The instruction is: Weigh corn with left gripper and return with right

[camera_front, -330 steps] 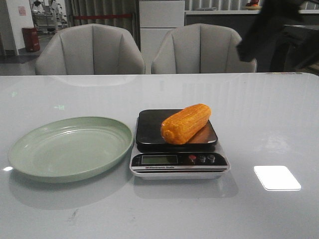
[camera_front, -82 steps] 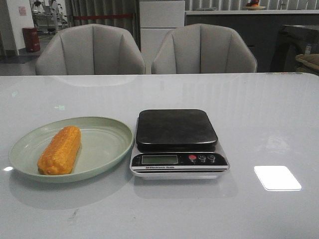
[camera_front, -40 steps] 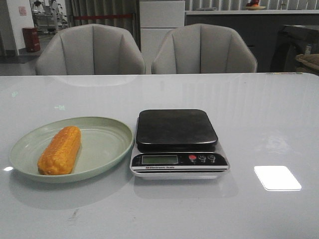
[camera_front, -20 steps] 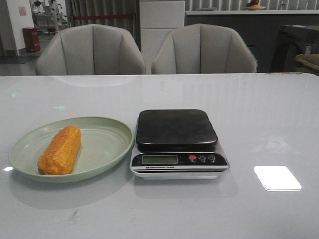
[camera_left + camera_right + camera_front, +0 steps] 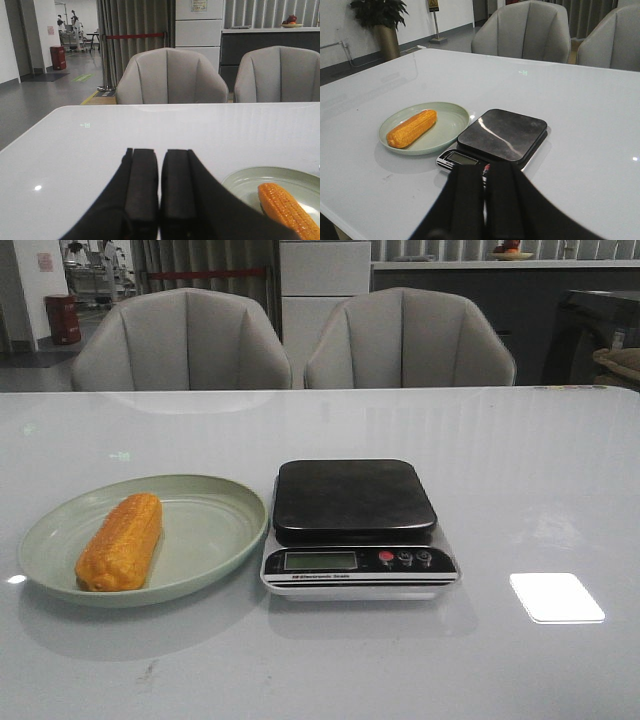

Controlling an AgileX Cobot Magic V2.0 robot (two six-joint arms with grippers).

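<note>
The corn lies lengthwise in the green plate, lower left of the front view, beside the bare scale. Left gripper and right gripper are both pressed closed, holding nothing. The glossy cob could roll or slip from a careless pinch.

One corn cob, one green plate, one kitchen scale with three small buttons on its front panel. One white table. Two grey chairs at its twelve o'clock side. Two black grippers: left gripper, right gripper.
</note>
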